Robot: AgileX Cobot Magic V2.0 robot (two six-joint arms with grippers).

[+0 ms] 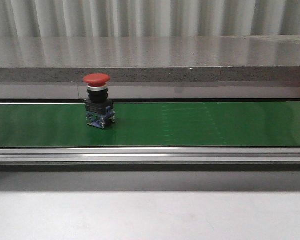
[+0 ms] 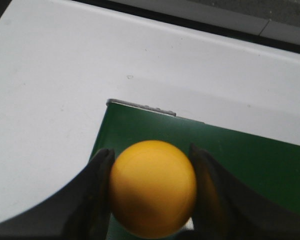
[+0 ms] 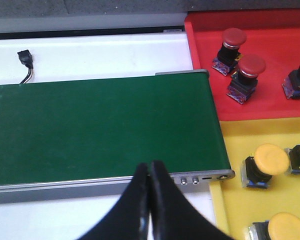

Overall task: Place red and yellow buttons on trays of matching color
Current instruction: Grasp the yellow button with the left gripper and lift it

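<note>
A red button (image 1: 97, 80) on a black and blue base stands upright on the green belt (image 1: 200, 125), left of centre in the front view. Neither gripper shows in that view. My left gripper (image 2: 152, 187) is shut on a yellow button (image 2: 152, 189), held over the belt's end (image 2: 240, 155). My right gripper (image 3: 149, 172) is shut with nothing in it, over the belt's near rail. Beside it lie the red tray (image 3: 270, 97) with three red buttons (image 3: 250, 67) and the yellow tray (image 3: 235, 210) with several yellow buttons (image 3: 271, 160).
A metal rail (image 1: 150, 155) runs along the belt's near side, with white table (image 1: 150, 215) in front. A grey stone ledge (image 1: 150, 70) stands behind the belt. A small black connector with wires (image 3: 25, 59) lies on the white surface beyond the belt.
</note>
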